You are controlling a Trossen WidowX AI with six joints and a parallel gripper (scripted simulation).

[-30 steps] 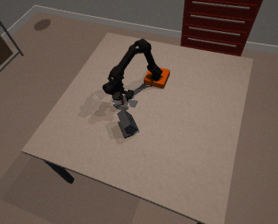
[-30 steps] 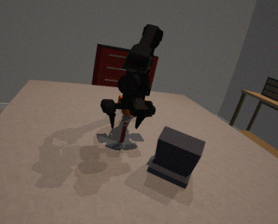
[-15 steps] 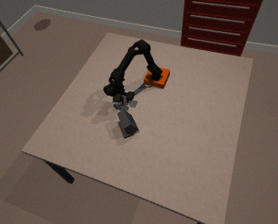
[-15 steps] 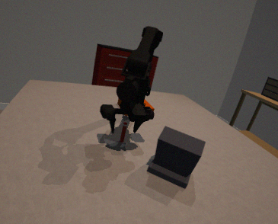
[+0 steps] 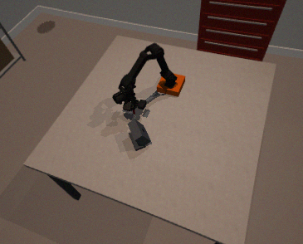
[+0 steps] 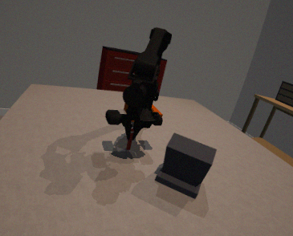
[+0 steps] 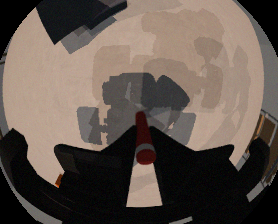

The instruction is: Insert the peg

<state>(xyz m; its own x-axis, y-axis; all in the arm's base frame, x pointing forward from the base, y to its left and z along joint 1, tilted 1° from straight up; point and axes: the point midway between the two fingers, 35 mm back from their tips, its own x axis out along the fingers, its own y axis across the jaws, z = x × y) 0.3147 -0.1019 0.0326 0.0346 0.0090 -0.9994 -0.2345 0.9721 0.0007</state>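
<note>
The thin red peg (image 5: 134, 111) (image 6: 128, 144) (image 7: 142, 127) stands about upright, with a grey band near its top. My gripper (image 5: 134, 109) (image 6: 131, 136) (image 7: 142, 129) points down and is shut on the peg, one finger on each side. The peg's lower part shows below the fingertips, at or very near the table. The dark grey block with the sloped panel (image 5: 138, 129) (image 6: 187, 162) (image 7: 67, 17) stands apart from the peg, to its right in the exterior view and at the upper left in the wrist view. I cannot make out its hole clearly.
The arm reaches over from its orange base (image 5: 178, 88) on the table (image 5: 204, 137) (image 6: 69, 104). The block's thin foot plate (image 6: 177, 185) sticks out below it. Shadows of the arm lie around the peg. Red drawers (image 5: 237, 31) (image 6: 115, 66) stand beyond the table.
</note>
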